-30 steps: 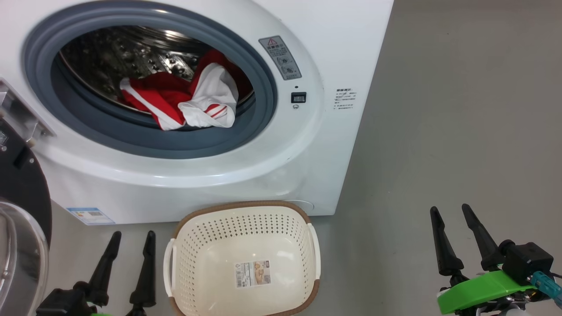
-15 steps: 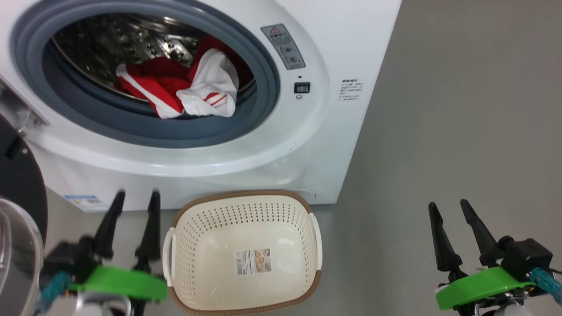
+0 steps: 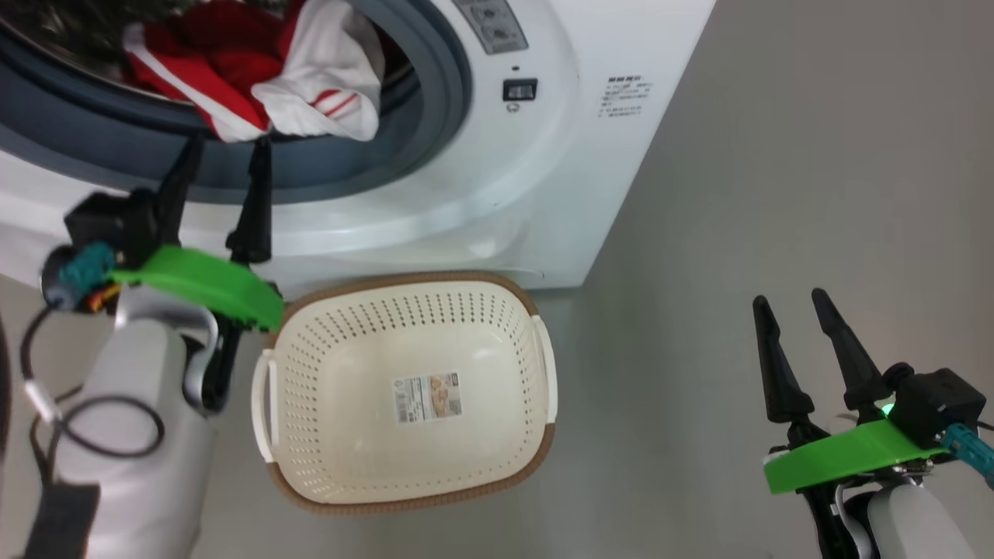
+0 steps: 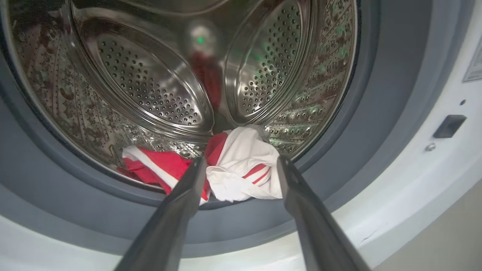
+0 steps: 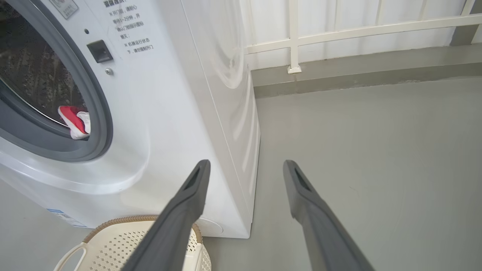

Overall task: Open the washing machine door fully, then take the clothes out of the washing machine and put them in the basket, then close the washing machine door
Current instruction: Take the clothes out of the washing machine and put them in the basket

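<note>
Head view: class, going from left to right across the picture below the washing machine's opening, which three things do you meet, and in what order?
left gripper → basket → right gripper

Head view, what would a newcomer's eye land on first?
Crumpled red-and-white sports clothes lie at the mouth of the big white washing machine, upper left. Just below, the left gripper, dark fingers open, points at them; a cream perforated plastic basket sits on the floor, centre.
</note>
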You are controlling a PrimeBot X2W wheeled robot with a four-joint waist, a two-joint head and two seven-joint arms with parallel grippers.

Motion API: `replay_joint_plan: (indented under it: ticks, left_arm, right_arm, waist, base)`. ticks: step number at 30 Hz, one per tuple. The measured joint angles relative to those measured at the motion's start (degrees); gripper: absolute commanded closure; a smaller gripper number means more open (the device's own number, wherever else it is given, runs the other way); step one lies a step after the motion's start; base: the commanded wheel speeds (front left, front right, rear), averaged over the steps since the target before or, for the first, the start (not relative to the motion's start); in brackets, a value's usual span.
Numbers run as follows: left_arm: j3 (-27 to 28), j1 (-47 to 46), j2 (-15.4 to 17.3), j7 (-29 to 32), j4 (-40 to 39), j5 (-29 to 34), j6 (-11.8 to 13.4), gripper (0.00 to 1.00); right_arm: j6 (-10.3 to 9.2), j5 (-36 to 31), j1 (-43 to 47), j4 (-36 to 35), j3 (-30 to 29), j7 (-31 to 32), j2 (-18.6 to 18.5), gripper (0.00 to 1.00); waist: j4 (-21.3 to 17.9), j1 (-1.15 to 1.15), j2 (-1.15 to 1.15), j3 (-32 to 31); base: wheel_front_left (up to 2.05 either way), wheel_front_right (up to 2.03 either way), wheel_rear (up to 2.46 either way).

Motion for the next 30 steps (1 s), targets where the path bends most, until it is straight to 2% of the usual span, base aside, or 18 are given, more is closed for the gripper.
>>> replay_joint_plan:
  ticks: [6, 11, 18, 30]
  left_arm:
    - [-4.94, -10.48, 1.02, 0.02, 12.50, -3.02, 0.00, 0.00]
    - [-9.70, -17.67, 1.64, 0.62, 19.02, -6.87, 0.00, 0.00]
    - [-14.57, -24.53, 3.49, 0.77, 25.47, -9.93, 0.00, 0.00]
    - [-18.83, -30.09, 5.76, 0.80, 32.54, -13.22, 0.00, 0.00]
  right_arm:
    - [0.01, 0.63, -1.56, -0.64, 0.49, 0.00, 0.00, 0.00]
    - [0.01, 0.68, -3.34, -1.14, 0.94, 0.00, 0.00, 0.00]
    - [0.01, 1.19, -4.82, -1.97, 1.51, 0.00, 0.00, 0.00]
    - [0.01, 1.90, -5.90, -2.46, 3.12, 0.00, 0.00, 0.00]
  waist:
    - [-1.36, 0.00, 0.00, 4.21]
    - [-2.41, 0.00, 0.00, 7.42]
    - [-3.69, 0.00, 0.00, 11.27]
    - [-6.72, 0.00, 0.00, 14.20]
  base:
    - [0.00, 0.00, 0.00]
    - [0.00, 0.00, 0.00]
    - [0.00, 0.00, 0.00]
    - [0.00, 0.00, 0.00]
